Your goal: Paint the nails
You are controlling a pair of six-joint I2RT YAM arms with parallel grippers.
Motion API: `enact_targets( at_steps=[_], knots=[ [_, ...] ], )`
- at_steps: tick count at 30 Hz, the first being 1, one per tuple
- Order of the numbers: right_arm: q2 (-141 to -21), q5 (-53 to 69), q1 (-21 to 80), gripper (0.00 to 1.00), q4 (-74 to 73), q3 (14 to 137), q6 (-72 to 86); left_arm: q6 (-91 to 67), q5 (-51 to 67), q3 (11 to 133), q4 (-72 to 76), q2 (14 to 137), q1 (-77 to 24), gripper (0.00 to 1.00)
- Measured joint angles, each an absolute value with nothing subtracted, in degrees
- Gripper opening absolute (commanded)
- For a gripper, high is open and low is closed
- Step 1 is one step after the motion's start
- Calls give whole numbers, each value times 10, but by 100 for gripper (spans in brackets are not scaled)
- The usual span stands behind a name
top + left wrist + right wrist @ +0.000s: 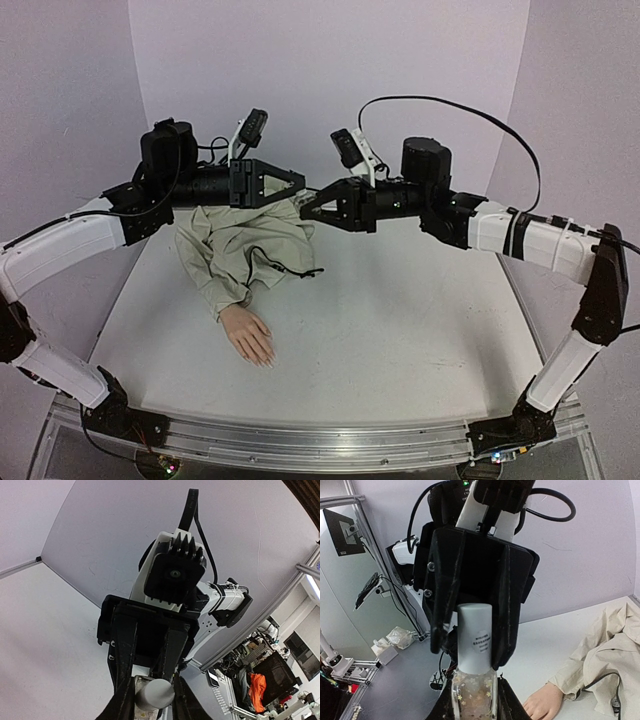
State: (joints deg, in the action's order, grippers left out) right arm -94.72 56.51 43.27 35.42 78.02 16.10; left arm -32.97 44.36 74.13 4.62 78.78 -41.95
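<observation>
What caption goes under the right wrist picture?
Right gripper holds a glittery glass bottle while the left gripper grips its white cap.

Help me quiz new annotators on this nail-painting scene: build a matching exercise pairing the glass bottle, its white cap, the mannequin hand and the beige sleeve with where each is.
Things:
1. glass bottle
2. white cap
3. mannequin hand
4. beige sleeve

Places:
A. flat on the table, fingers toward the near edge
B. between the fingers of the left gripper
C. crumpled on the table behind the hand
D. gripped in mid-air by the right gripper

Pairs: 1-D, 2-B, 3-A, 4-C.
</observation>
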Motion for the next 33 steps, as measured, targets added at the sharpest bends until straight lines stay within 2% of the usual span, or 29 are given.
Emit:
enact_targets(
  at_steps=[6, 10, 14, 16, 20, 23, 24, 25, 27, 33],
  knots=[
    [-946, 481, 436, 0, 350, 779, 151, -307, 386, 738, 47, 789, -416, 8],
    [-939, 280, 472, 0, 327, 766, 98, -303, 310, 730, 35, 795, -411, 0],
    [-949, -31, 554, 0, 308, 764, 7, -303, 247, 731, 0, 804, -410, 0],
    [-969, -133, 578, 0, 311, 772, -25, -304, 223, 741, -25, 815, -411, 0],
    [-1006, -219, 583, 0, 319, 784, -58, -304, 192, 781, -65, 861, -411, 0],
    [-1016, -225, 575, 0, 319, 784, -67, -305, 184, 807, -89, 888, -411, 1],
    [-1016, -218, 572, 0, 319, 784, -69, -305, 183, 814, -93, 893, -411, 5],
    [-1016, -211, 569, 0, 319, 784, -70, -305, 182, 818, -97, 894, -411, 12],
    [-1016, -182, 561, 0, 326, 784, -71, -305, 179, 826, -107, 894, -410, 37],
    [-1008, 1, 500, 0, 326, 773, -40, -301, 213, 830, -120, 892, -409, 68]
  ],
)
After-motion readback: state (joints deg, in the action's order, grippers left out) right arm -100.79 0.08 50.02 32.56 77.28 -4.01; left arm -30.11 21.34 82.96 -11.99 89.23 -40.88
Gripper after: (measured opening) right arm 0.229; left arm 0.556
